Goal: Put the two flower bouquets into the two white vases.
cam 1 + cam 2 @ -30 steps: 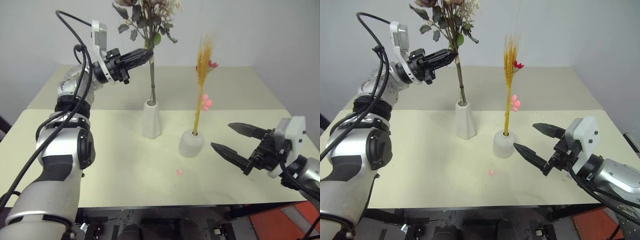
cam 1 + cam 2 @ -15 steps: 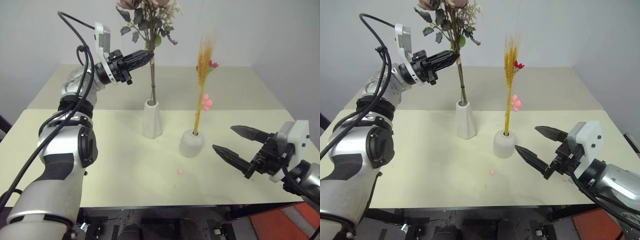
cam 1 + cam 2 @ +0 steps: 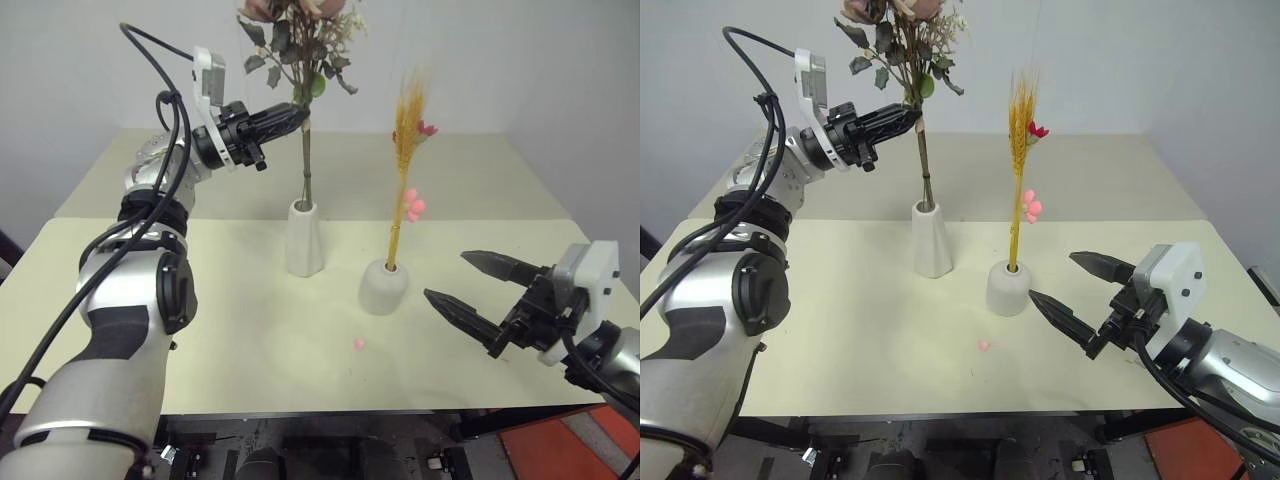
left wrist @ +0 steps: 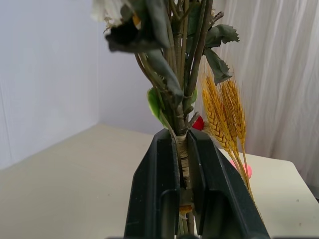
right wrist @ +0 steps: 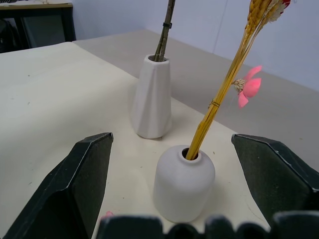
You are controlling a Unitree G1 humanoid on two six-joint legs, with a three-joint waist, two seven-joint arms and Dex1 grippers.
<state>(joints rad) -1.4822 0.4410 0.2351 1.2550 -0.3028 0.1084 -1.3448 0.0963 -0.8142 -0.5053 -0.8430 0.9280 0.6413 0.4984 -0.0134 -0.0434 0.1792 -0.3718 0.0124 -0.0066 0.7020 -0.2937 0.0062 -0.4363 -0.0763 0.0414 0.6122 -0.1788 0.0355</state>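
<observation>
On the cream table [image 3: 200,300] stand two white vases close to each other. The tall narrow vase [image 3: 303,238] holds the rose bouquet [image 3: 297,40], whose dark stems go down into its mouth while the pink blooms and grey-green leaves rise high above. The left gripper [image 3: 296,116] is raised beside this bouquet and is closed on the stems, just under the leaves; in the left wrist view its two black fingers [image 4: 154,199] press the bound part of the stems from both sides. The short round vase [image 3: 383,287] stands a little nearer to the robot and to the right of the tall one. The golden-yellow stalk bundle [image 3: 405,170] stands in its small top hole, almost upright, with a red bloom near the top and pink blooms lower on the stalks. The right gripper [image 3: 466,283] hangs well above the table, to the right of the short vase, its jaws spread wide and holding nothing, apart from the vase. A tiny loose pink bloom [image 3: 358,344] lies on the table in front of the short vase.
</observation>
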